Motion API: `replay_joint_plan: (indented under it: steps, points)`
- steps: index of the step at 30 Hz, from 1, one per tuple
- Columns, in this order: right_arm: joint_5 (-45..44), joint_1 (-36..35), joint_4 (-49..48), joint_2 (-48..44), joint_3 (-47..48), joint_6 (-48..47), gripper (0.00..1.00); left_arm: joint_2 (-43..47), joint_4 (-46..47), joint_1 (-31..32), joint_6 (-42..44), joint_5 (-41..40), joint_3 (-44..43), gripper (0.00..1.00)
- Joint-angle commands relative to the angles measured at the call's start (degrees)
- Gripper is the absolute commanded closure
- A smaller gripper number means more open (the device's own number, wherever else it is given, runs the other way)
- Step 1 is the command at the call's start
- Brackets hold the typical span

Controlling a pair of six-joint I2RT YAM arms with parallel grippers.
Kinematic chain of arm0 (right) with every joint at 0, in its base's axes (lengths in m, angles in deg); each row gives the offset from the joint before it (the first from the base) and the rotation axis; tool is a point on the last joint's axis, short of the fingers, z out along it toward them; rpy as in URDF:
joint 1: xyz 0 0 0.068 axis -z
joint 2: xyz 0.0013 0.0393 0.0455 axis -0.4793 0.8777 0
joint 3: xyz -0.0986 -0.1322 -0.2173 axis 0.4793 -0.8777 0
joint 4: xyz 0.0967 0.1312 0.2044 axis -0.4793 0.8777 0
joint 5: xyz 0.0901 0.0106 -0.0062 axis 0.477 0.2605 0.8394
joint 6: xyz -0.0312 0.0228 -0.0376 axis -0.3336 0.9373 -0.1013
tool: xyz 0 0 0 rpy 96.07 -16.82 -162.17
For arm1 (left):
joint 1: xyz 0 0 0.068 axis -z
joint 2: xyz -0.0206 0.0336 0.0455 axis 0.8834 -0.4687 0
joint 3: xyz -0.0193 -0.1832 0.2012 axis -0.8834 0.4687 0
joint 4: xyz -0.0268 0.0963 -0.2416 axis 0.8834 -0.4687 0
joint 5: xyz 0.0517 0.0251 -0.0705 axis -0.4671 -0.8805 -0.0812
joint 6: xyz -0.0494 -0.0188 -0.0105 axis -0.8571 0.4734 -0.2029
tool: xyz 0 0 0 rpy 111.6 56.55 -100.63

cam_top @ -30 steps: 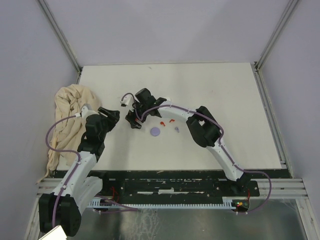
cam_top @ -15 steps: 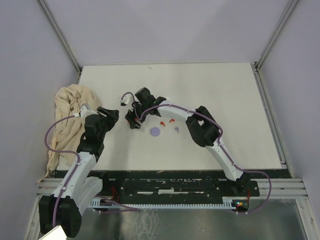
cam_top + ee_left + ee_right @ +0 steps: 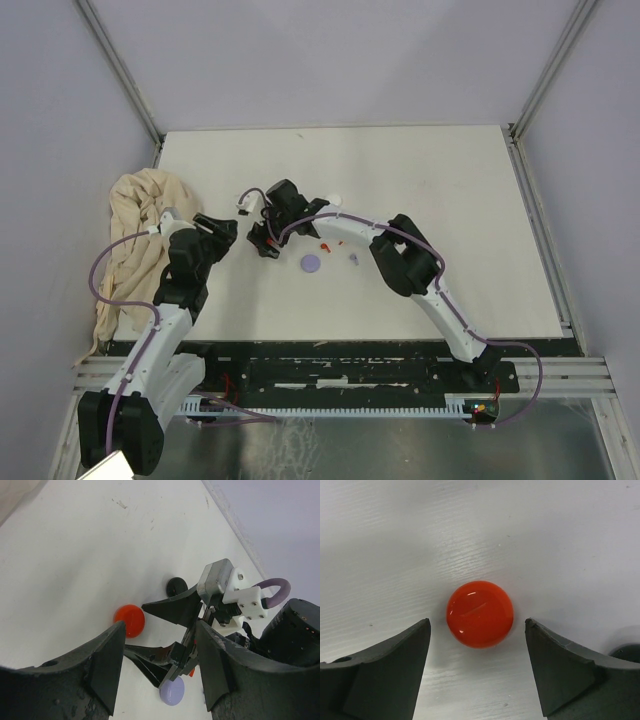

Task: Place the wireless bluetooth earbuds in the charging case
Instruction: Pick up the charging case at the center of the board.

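Red earbuds point(image 3: 325, 245) (pointing unreadable) lie near lilac disc point(image 3: 311, 263).

Three coloured discs point(image 3: 129, 620), three tiny earbuds point(image 3: 324, 245), one cloth point(image 3: 135, 230).

High rear overview of the table point(image 3: 450, 200); two close wrist views, both on the red disc point(image 3: 480, 614).
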Motion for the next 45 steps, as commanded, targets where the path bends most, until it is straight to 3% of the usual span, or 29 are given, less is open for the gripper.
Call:
replay_joint_plan:
  steps: [1,13,25,34,39,41,45]
  points:
    - [-5.77,-0.23,0.89,-0.72,1.86,-1.0,0.15,1.06,1.71,-0.44,2.97,0.37,-1.89,0.36]
    - [-7.03,-0.91,0.59,1.12,4.06,-2.22,0.23,1.35,0.84,-1.06,3.31,0.21,-2.21,0.36]
    - [-6.0,-1.54,2.33,2.84,7.3,-3.17,0.25,1.71,0.27,-1.65,3.5,0.2,-2.29,0.36]
    - [-6.59,-1.54,1.52,2.23,6.04,-2.82,0.55,1.63,0.18,-1.99,3.75,0.31,-2.45,0.36]
    - [-6.58,-1.36,-8.18,-2.36,-3.18,-1.29,0.65,1.7,0.01,-2.03,3.85,0.62,-2.66,0.36]
    - [-6.36,-1.24,-15.59,-6.22,-10.19,-0.15,0.75,1.72,0.13,-2.03,3.77,1.14,-2.76,0.36]
    - [-4.84,-0.39,-28.84,-16.35,-23.58,3.54,0.78,0.53,2.95,-2.11,3.69,5.3,-2.86,0.36]
